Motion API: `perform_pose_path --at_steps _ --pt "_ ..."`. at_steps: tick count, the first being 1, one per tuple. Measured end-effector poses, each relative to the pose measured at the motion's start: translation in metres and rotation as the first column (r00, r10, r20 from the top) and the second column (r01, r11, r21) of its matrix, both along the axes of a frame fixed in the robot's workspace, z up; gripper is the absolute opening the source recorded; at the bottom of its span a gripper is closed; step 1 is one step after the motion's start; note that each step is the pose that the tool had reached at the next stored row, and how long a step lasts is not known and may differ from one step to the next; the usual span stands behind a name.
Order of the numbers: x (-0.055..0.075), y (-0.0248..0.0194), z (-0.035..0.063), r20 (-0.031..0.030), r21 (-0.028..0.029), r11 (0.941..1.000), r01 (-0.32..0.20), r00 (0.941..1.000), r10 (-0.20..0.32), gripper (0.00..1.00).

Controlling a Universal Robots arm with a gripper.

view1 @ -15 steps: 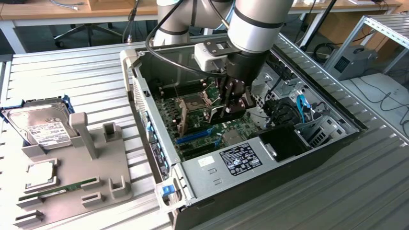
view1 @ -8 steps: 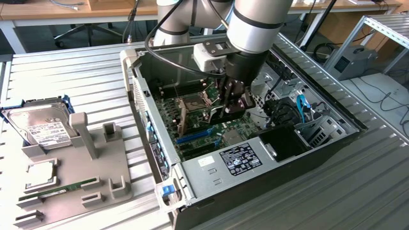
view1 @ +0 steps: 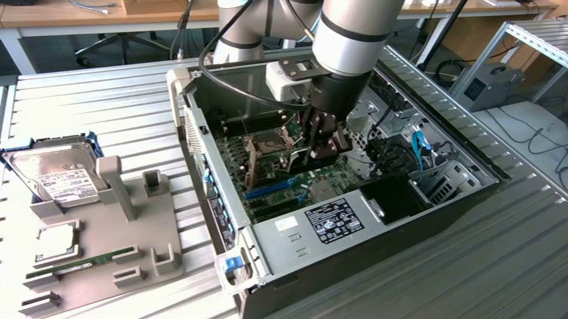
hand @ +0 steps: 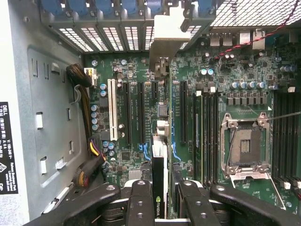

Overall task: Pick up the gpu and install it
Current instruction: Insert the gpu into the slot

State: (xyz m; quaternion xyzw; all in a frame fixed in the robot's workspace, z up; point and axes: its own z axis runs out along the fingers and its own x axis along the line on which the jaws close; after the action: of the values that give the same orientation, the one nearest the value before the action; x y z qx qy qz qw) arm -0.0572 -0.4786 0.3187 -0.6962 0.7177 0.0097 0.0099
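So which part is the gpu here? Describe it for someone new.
Find the open computer case on the metal table, then the gripper above its motherboard. The gpu is the thin black card held edge-on between its fingers, unlike the seated green boards.

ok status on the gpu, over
Gripper shut on gpu, edge-on between fingers. Card held over motherboard slots inside open case. Nothing in the way.

Open grey sheet-metal computer case point(view1: 293, 242): matt, brushed look. Inside case, green motherboard point(hand: 221, 61): glossy solder mask, shiny metal socket frame. Thin black gpu card point(hand: 159, 188) above motherboard: matt plastic edge. Matt black claw point(hand: 159, 200) grips it. Ribbed grey metal tabletop point(view1: 98, 113) under case: dull sheen. Silver hard drive point(view1: 53, 174) beside case: paper label.
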Motion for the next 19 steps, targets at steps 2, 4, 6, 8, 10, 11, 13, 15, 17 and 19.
perform_pose_path --at_steps 2,4,6,8,10,11,13,15,17,19 --pt "0.0 0.0 -0.0002 0.0 0.0 1.0 0.0 1.0 0.0 0.26" --pt "-0.001 0.0 -0.0004 0.0 0.0 1.0 0.0 1.0 0.0 0.26" --pt "-0.001 0.0 -0.0005 0.0 0.0 1.0 0.0 1.0 0.0 0.26" --pt "-0.001 0.0 -0.0007 0.0 0.0 1.0 0.0 1.0 0.0 0.26" --pt "-0.003 0.0 -0.0014 0.0 0.0001 1.0 0.0 1.0 0.0 0.26" --pt "-0.006 0.0005 -0.002 0.0 0.0 1.0 0.0 1.0 0.0 0.26" --pt "-0.01 0.0006 -0.0026 0.0 0.0 1.0 0.0 1.0 0.0 0.26" --pt "-0.013 0.0006 -0.0033 0.0 0.0 1.0 0.0 1.0 0.0 0.26" --pt "-0.016 0.0006 -0.0041 0.0 0.0 1.0 0.0 1.0 0.0 0.26" --pt "-0.018 0.0006 -0.0053 0.0 0.0 1.0 0.0 1.0 0.0 0.26"
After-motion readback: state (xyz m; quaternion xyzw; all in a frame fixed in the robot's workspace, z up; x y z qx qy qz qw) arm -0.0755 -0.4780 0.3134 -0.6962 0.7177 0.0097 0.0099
